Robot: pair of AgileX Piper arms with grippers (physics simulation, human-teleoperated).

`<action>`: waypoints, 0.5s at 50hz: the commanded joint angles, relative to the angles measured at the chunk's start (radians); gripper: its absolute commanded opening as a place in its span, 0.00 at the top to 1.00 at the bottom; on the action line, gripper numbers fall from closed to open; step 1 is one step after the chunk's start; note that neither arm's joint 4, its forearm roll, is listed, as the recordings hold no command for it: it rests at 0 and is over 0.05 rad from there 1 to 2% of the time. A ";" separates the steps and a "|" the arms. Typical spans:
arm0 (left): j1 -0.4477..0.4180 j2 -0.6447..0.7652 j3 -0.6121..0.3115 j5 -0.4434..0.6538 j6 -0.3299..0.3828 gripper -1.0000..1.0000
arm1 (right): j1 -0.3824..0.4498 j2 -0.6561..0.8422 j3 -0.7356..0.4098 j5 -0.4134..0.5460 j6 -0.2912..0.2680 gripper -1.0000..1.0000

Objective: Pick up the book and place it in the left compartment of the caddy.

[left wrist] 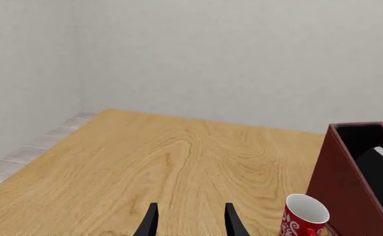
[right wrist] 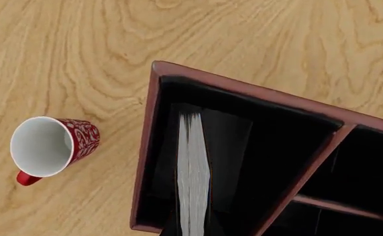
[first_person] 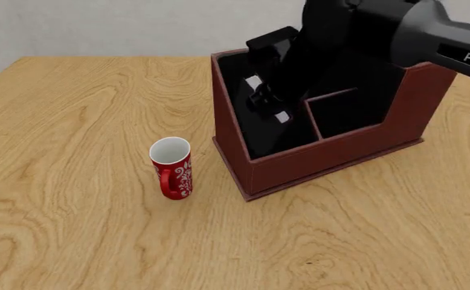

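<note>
The book (right wrist: 193, 172) is seen standing on edge inside the left compartment (right wrist: 238, 147) of the caddy (first_person: 331, 158), white page edge up, long axis running near-to-far, directly below the right end effector (first_person: 267, 99), which is the nearer one; whether it is gripped cannot be told. The left end effector (left wrist: 190, 221) is held narrowly parted, empty, over the counter (first_person: 74, 109). Counted: one book, one caddy, one mug (first_person: 172, 167).

A wooden table (first_person: 74, 241) carries the caddy (first_person: 331, 158) and a red mug (first_person: 173, 168), near each other.
</note>
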 commanded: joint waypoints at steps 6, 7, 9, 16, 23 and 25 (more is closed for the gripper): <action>0.004 0.000 0.017 -0.010 0.005 0.00 | 0.005 0.020 0.020 -0.042 0.033 1.00; 0.004 0.000 0.017 -0.011 0.004 0.00 | 0.007 0.019 0.022 -0.043 0.035 1.00; 0.004 0.000 0.018 -0.012 0.005 0.00 | 0.007 0.022 0.018 -0.043 0.036 1.00; 0.004 0.000 0.019 -0.012 0.005 0.00 | 0.002 0.019 0.021 -0.047 0.035 1.00; 0.003 0.000 0.014 -0.008 0.005 0.00 | -0.013 0.022 0.009 -0.040 0.023 0.00; 0.004 0.000 0.013 -0.009 0.006 0.00 | -0.008 0.020 0.009 -0.038 0.025 0.00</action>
